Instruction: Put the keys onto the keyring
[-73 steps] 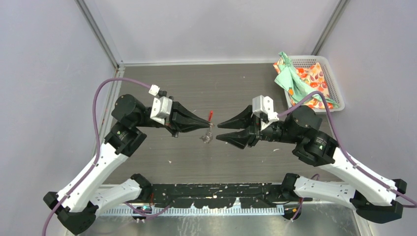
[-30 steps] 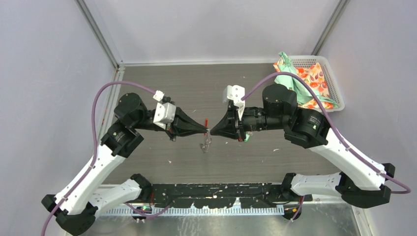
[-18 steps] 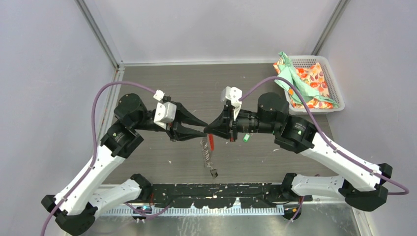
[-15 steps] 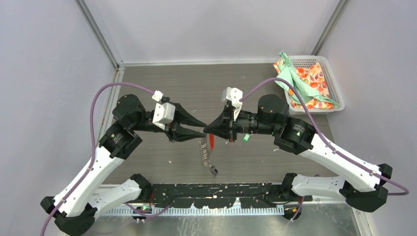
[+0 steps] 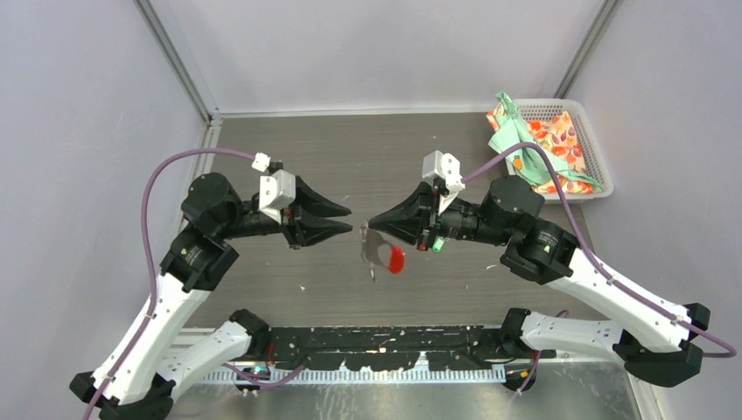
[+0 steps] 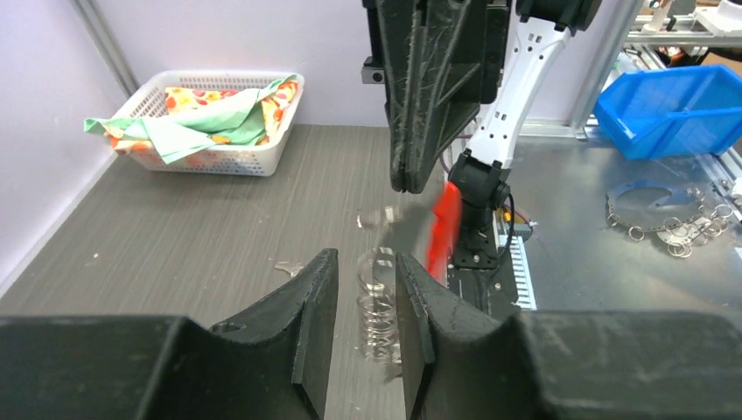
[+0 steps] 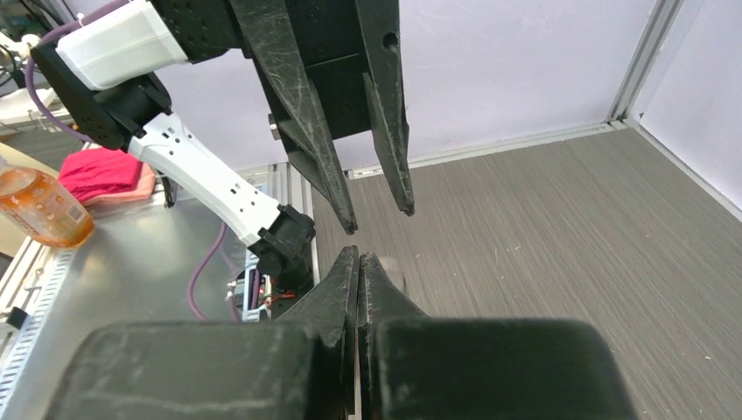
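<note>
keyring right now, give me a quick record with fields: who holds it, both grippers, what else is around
keyring: hangs in the air below the right gripper's tip, blurred
red tab: on the keyring's lower end, blurred
right gripper: shut on the keyring's top
left gripper: open, facing the right gripper, holding nothing
keys: too blurred to tell
basket: back right of the table, holds a patterned cloth

top: overhead, facing down | wrists: close, facing each other | shared: table (image 5: 394,153) centre
</note>
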Robot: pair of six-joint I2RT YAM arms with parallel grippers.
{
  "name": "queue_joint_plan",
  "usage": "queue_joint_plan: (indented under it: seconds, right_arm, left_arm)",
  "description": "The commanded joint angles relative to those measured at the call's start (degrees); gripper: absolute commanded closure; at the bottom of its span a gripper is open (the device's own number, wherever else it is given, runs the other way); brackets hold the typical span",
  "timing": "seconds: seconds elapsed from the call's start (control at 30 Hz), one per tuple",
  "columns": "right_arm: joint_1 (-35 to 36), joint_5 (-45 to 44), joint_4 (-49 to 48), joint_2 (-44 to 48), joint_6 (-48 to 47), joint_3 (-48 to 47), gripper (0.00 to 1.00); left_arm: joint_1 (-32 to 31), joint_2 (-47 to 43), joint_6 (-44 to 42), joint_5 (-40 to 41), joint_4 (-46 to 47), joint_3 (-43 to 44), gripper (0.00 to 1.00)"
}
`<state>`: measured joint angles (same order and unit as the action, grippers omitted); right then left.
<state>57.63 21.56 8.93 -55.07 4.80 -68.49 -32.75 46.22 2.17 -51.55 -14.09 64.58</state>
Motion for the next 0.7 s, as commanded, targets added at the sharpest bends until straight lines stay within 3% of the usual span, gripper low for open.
queue_joint_plan:
  seconds: [0.0,0.17,0.33,0.4,0.53,0.67]
  right_arm:
    - [-0.1,1.3,-5.0,0.7,1.0,-0.1,0.99]
    - [-0.2,3.3,-4.5,0.1,2.0,-0.7,0.99]
    - [-0.2,0.6,0.7,-0.1,1.3,-1.6,0.99]
    - [-0.1,-2.9,4.0,0.7,0.3,0.0,0.73]
    - [-0.2,-8.6,10.9,-0.2,-1.5,7.7,0.49]
    - [-0.2,-5.1,2.6,-2.4,0.9,17.9,0.35]
  left_arm:
    - [1.0,1.2,4.2,-1.9,-0.3,0.5,0.67]
    - [1.5,3.4,4.5,-4.5,1.4,0.7,0.68]
    - [1.7,4.4,2.3,-6.8,0.2,0.2,0.77]
    - [2.0,4.1,1.0,-6.8,0.1,-0.8,0.79]
    - [5.3,3.1,-4.7,-5.5,-1.4,-4.5,0.74]
    - [16.5,4.7,1.2,-5.4,1.6,-6.6,0.62]
